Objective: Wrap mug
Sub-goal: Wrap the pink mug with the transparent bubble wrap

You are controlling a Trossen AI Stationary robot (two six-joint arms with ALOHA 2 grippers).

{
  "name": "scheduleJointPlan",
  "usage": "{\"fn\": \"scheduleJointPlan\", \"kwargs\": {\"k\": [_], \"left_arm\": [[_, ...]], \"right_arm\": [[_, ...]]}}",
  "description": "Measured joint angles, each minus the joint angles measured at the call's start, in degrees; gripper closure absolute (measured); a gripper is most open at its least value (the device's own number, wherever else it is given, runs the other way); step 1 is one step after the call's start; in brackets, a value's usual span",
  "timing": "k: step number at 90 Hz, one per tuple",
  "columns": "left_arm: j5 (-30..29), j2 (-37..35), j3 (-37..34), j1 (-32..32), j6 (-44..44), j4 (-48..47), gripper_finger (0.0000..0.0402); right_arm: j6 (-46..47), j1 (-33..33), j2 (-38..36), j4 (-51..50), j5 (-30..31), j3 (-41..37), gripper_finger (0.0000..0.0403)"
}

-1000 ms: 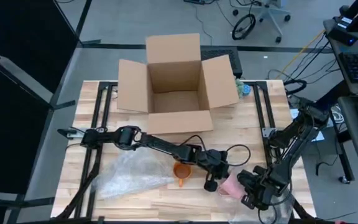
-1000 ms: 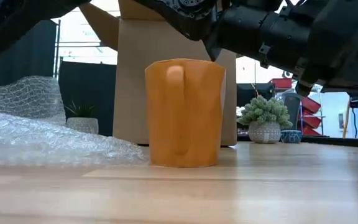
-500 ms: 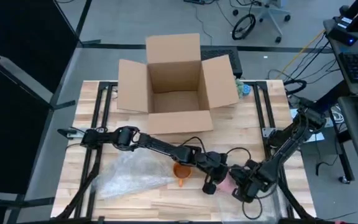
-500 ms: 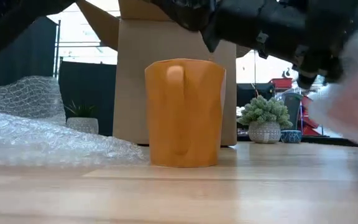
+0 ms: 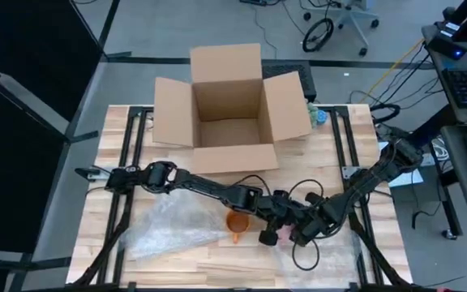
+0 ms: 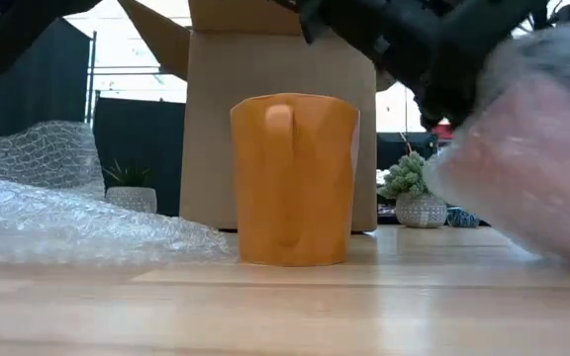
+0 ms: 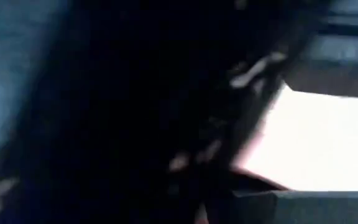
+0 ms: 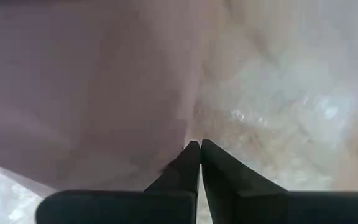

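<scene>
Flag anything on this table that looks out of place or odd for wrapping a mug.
Nothing is spilled or broken. One oddity: the orange mug stands bare and upright beside a sheet of bubble wrap, while both end effectors work a pink, wrap-covered bundle right of it. The right end effector is shut on that wrap.

Two dark jointed arms with looping black cables, tapered black fingers (image 8: 194, 177)

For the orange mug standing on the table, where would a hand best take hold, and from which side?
Best guess: the orange mug stands upright with its mouth open to the top and its handle facing the table's front edge. A hand could descend from above and pinch the rim, one finger inside, on the side away from the handle. The bubble wrap lies on its left, so approach vertically.
</scene>
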Motion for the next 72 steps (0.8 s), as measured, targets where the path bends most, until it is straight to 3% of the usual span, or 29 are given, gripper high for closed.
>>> {"fn": "scheduleJointPlan", "kwargs": {"k": [10,26,37,56,64,72], "left_arm": [[0.45,-0.72,0.0,-0.11,0.58,0.06,0.0402],[0.59,-0.83,0.59,-0.74,1.96,-1.5,0.0402],[0.21,-0.86,0.7,-1.01,2.02,-2.71,0.0402],[-0.07,-0.86,0.85,-1.26,2.04,-0.08,0.0402],[-0.24,-0.86,0.87,-1.23,1.83,0.66,0.0402],[-0.29,-0.86,0.87,-1.17,1.87,0.67,0.0402]], "right_arm": [[0.09,0.75,0.07,0.55,1.18,0.0,0.0403],[1.11,2.37,0.29,2.72,10.37,-0.31,0.0403],[3.37,2.87,0.65,4.01,10.89,-1.44,0.0403],[2.95,3.4,-2.22,1.63,0.64,-1.27,0.0403],[2.87,4.28,-4.8,-3.4,-6.46,0.02,0.0403],[5.42,6.64,-8.08,-8.74,-9.26,1.74,0.0403]]}}
